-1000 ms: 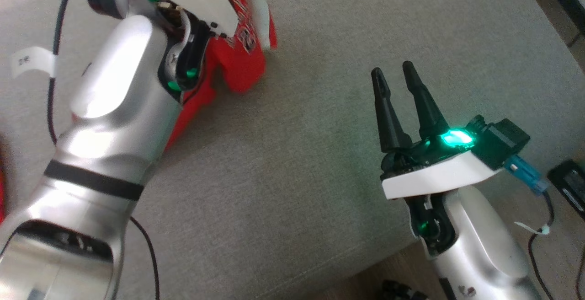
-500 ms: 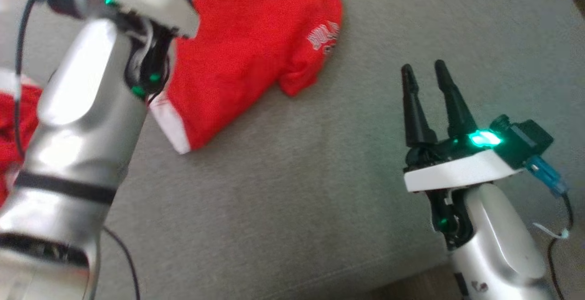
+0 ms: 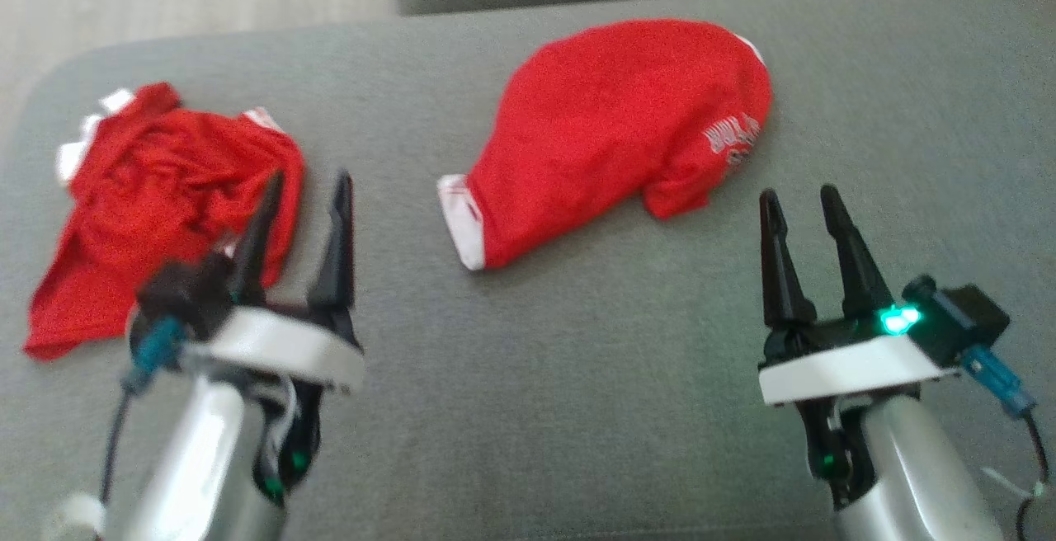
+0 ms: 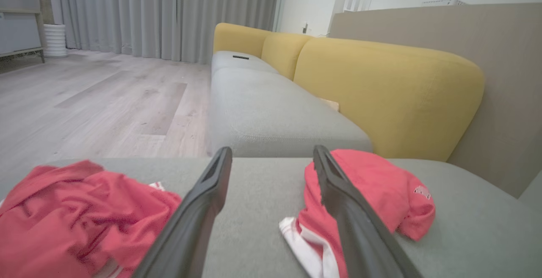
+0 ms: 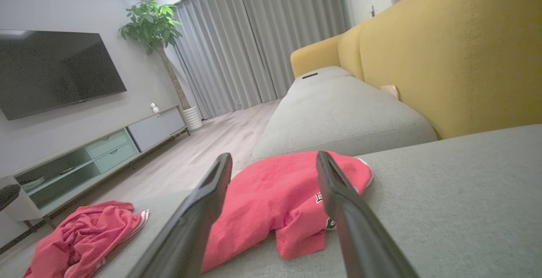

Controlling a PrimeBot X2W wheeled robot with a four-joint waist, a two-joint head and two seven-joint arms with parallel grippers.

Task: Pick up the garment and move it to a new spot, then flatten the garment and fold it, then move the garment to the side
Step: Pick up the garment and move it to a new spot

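The garment [image 3: 610, 129], red with white trim and a printed crest, lies in a folded heap at the middle of the grey sofa seat [image 3: 528, 376]. It appears again as the garment [image 4: 372, 184] and the garment [image 5: 271, 193]. My left gripper [image 3: 309, 180] is open and empty, down at the left, well short of the heap. Low on the right, my right gripper [image 3: 798, 193] stands open and empty, just right of the garment's near end. From each wrist, the left gripper [image 4: 272, 151] and the right gripper [image 5: 273, 155] show spread fingers with nothing between them.
A second, crumpled red garment [image 3: 157, 203] lies at the seat's left end, just beyond my left fingers. Another grey seat [image 4: 271, 108] with a yellow backrest [image 4: 389, 95] runs on beyond the gap. Wooden floor [image 4: 93, 100], a TV cabinet [image 5: 97, 155] and a plant [image 5: 152, 28] lie to the left.
The head camera has tilted and turned, so the whole scene has shifted. My left arm has drawn back from over the garment to the lower left, leaving the garment lying free.
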